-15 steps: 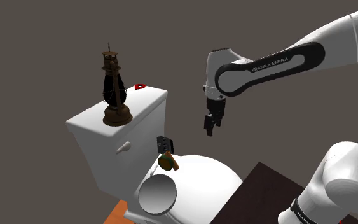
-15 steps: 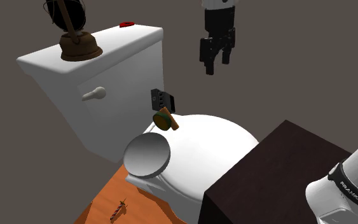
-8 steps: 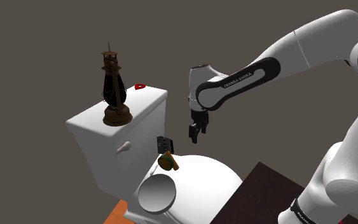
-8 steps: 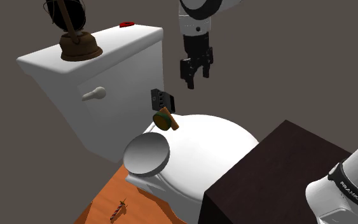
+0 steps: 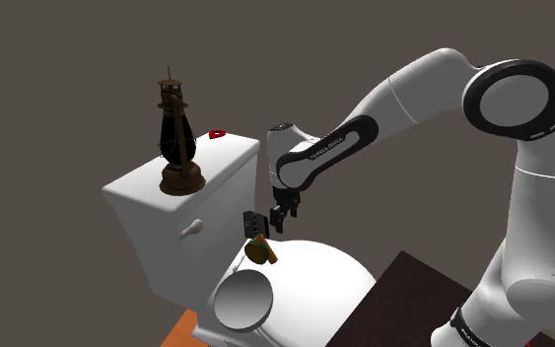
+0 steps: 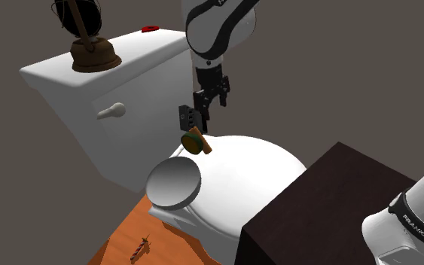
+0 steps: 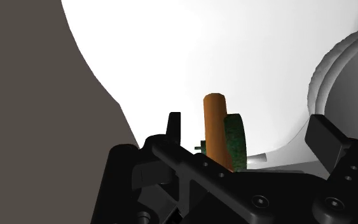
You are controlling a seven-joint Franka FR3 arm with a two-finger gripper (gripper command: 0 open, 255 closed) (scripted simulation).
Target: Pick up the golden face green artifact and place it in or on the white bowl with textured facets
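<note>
Nearest you, the white bowl (image 5: 243, 301) sits on the toilet lid (image 5: 324, 281). The green-and-gold artifact (image 5: 259, 250) stands on edge at the bowl's 1 o'clock. Your gripper (image 5: 282, 219) hangs just above that, jaws wide apart and empty, probably lined up to straddle it. Farther back, at the artifact's 11, there's a lantern (image 5: 176, 138) on the tank (image 5: 152, 202).

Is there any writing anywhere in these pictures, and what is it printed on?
"FRANKA EMI", cut off by the picture's edge: on the dark band of the arm's base in the second exterior view.
White lettering on the forearm in the shoulder view: too small to read.
</note>
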